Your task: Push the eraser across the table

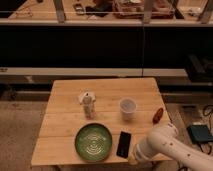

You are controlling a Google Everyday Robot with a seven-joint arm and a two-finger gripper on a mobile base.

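Table [60,125] with eraser [123,144], plate [93,142]; pincer [134,159] beside.

A single camera looks down from a raised spot before the light wooden planked bench [65,107], facing across its top toward the dark shelving [100,45] behind. It stands at middling range, so the whole bench top fits, with speckled floor [20,125] either side. The white arm [170,147] enters from the lower right. Its gripper [133,159] sits at the bench's near edge, just beside the flat black rectangular eraser [123,144].
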